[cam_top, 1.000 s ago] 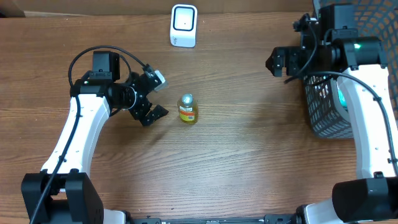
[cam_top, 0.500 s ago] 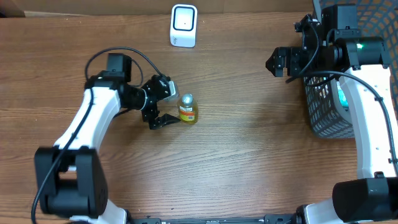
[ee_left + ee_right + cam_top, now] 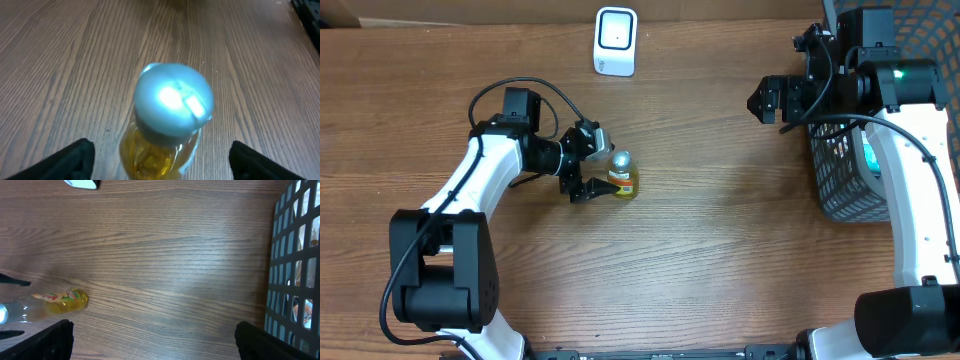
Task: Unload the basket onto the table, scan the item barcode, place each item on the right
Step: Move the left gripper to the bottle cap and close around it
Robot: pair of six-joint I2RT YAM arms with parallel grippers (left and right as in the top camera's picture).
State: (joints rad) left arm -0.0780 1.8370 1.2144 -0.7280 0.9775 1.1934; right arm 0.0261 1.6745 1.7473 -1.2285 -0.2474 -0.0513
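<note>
Bottle (image 3: 621, 176) sits between open fingers of left claw (image 3: 605, 164), ungripped. Close high on the body, leaving label (image 3: 61, 298) clear for scanner (image 3: 616, 41). Right claw (image 3: 767, 102) open, empty.

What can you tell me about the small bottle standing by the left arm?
The bottle is small and clear, apparently plastic, holding yellow liquid, with a rounded silver-grey cap and a yellow label with red print. It stands upright on the wooden table, left of centre. The left tool is open with one finger on each side of it; the wrist view shows gaps either side, so nothing but the table seems to touch it. No barcode is visible.
</note>
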